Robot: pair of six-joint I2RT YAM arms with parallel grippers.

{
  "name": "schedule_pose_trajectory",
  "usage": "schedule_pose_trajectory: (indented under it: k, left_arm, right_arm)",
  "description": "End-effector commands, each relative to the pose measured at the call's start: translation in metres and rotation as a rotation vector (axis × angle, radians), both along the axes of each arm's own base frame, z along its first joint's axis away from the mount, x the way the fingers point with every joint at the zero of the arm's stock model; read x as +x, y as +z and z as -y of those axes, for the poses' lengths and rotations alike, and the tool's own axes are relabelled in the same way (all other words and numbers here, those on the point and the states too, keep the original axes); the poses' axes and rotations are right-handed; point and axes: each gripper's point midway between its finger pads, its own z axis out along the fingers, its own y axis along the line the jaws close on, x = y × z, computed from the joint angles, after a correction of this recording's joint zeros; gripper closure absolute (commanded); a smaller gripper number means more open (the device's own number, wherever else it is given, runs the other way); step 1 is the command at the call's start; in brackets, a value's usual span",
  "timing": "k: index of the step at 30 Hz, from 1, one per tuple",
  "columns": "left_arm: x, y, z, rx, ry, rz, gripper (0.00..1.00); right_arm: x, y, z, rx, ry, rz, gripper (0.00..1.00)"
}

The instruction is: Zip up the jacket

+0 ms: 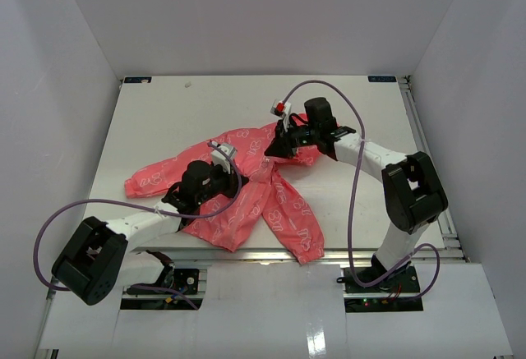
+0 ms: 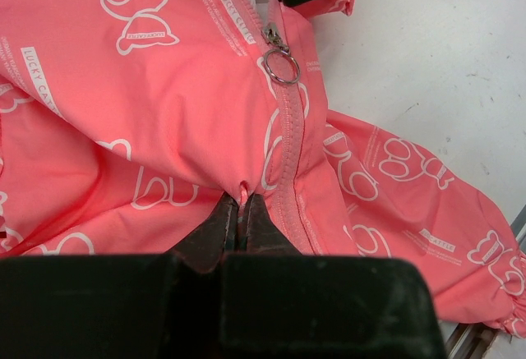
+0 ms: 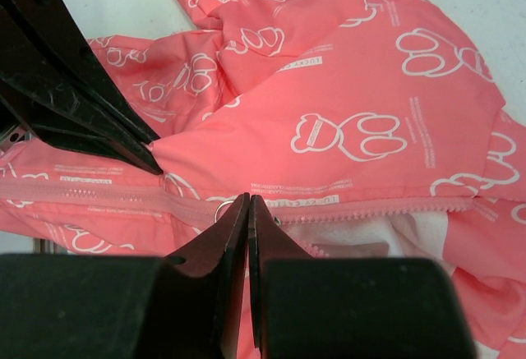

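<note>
The jacket [image 1: 279, 211] lay spread at the centre of the surface [image 1: 181, 112], one sleeve reaching toward the left and another toward the lower right of the top view. The left hand [image 2: 241, 207] was closed, pinching a small pucker of pink fabric just beside the closed stretch of the zipper [image 2: 289, 141]. The right hand [image 3: 248, 207] was closed too, its tips set against the zipper line just beside the metal ring [image 2: 282, 67] of the pull; whether it held anything could not be told. To the right of its tips in the right wrist view the zipper stood open, showing white lining [image 3: 386, 236].
</note>
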Motion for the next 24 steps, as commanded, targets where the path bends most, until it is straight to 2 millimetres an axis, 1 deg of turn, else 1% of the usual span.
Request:
schedule_pose_trajectory:
  k: [1,3,4,5,7,10,12,13,18,22,24]
  left_arm:
    - [0.004,0.015,0.0,-0.025,0.009,0.049,1.0]
    - [0.004,0.015,0.001,-0.026,0.007,0.05,1.0]
    - [0.004,0.015,0.001,-0.025,0.007,0.05,1.0]
    - [0.004,0.014,0.001,-0.024,0.007,0.05,1.0]
    - [0.004,0.014,0.001,-0.024,0.005,0.048,1.0]
    - [0.003,0.016,0.002,-0.03,0.0,0.054,1.0]
    - [0.002,0.019,0.004,-0.045,-0.014,0.06,1.0]
    - [0.0,0.02,0.005,-0.051,-0.022,0.061,1.0]
    - [-0.003,0.024,0.007,-0.068,-0.04,0.07,1.0]
    - [-0.004,0.025,0.007,-0.073,-0.042,0.076,1.0]
    - [-0.004,0.026,0.007,-0.074,-0.043,0.076,1.0]
  right_arm:
    - [-0.004,0.014,-0.002,0.008,0.008,0.029,0.86]
    - [-0.005,0.008,-0.004,-0.026,-0.011,0.043,0.72]
    - [-0.004,0.008,-0.005,-0.041,-0.034,0.069,0.64]
    - [-0.004,0.008,-0.005,-0.05,-0.052,0.09,0.59]
    - [-0.014,0.006,-0.003,-0.068,-0.084,0.136,0.54]
    - [-0.018,0.008,0.0,-0.065,-0.129,0.22,0.53]
    - [-0.02,0.005,0.001,-0.085,-0.137,0.253,0.47]
    - [-0.02,0.005,0.001,-0.095,-0.139,0.269,0.47]
    - [-0.016,0.006,-0.004,-0.124,-0.145,0.309,0.46]
    - [-0.007,0.007,-0.007,-0.152,-0.177,0.341,0.46]
    - [-0.005,0.004,-0.007,-0.168,-0.172,0.337,0.46]
